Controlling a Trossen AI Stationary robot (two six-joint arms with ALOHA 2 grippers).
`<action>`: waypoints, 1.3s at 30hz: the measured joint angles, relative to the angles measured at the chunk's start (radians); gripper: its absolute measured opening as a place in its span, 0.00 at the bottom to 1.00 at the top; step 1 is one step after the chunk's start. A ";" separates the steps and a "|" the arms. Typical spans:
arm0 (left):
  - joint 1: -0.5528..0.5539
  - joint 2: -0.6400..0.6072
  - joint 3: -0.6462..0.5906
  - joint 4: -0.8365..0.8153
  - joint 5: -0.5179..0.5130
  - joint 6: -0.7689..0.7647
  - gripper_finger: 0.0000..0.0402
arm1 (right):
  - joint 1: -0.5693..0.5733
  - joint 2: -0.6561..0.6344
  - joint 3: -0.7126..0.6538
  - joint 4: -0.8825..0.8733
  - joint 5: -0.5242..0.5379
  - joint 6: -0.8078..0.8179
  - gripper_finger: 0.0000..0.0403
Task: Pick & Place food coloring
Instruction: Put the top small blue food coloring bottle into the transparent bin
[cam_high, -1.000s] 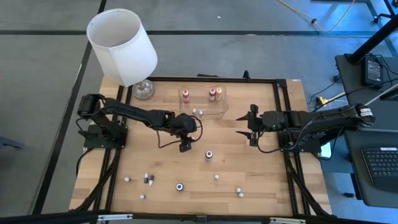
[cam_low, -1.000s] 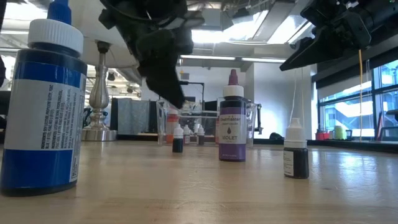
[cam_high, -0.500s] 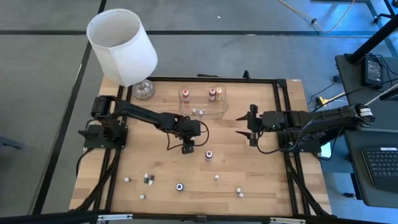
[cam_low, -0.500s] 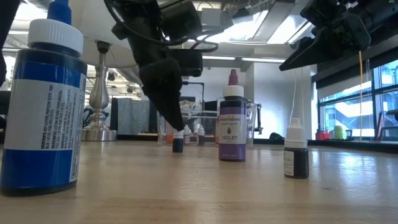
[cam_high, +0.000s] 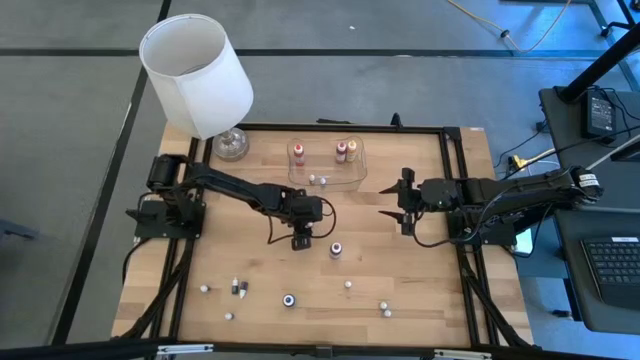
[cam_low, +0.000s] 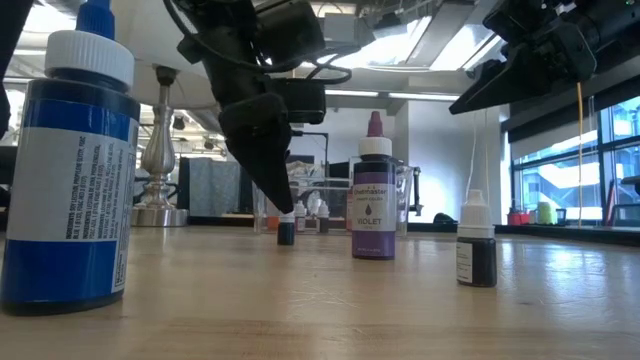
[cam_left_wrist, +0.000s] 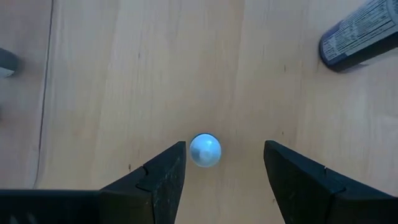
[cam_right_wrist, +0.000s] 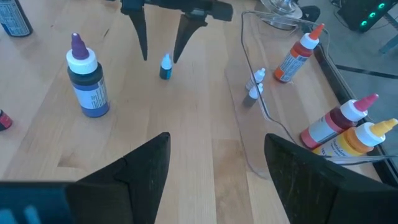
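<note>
A wooden bench (cam_high: 400, 265) carries a white-shaded lamp (cam_high: 196, 72) at one far corner, and just beside the lamp a shallow clear tray (cam_high: 352, 178) already holding red and orange food coloring bottles (cam_high: 341, 150). The left end effector (cam_high: 300, 238) has dropped almost straight down. Its fingers (cam_left_wrist: 163, 174) stand apart, straddling a tiny blue-tipped bottle (cam_right_wrist: 165, 66) that stands upright, not yet gripped. This looks like the approach before closing. The right end effector (cam_high: 402, 201) waits on the tray's far side from the lamp, fingers apart and empty. A violet bottle (cam_low: 373, 203) stands near the tiny one.
</note>
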 joint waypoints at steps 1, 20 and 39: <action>-0.001 0.000 0.000 0.000 -0.004 0.000 0.52 | 0.000 0.000 0.000 0.000 0.000 0.000 0.65; -0.003 0.006 0.000 -0.001 -0.078 -0.018 0.36 | 0.000 0.000 0.000 0.000 0.000 -0.001 0.65; -0.003 -0.013 0.013 -0.012 -0.074 0.026 0.10 | 0.000 0.000 0.000 0.001 0.000 -0.001 0.65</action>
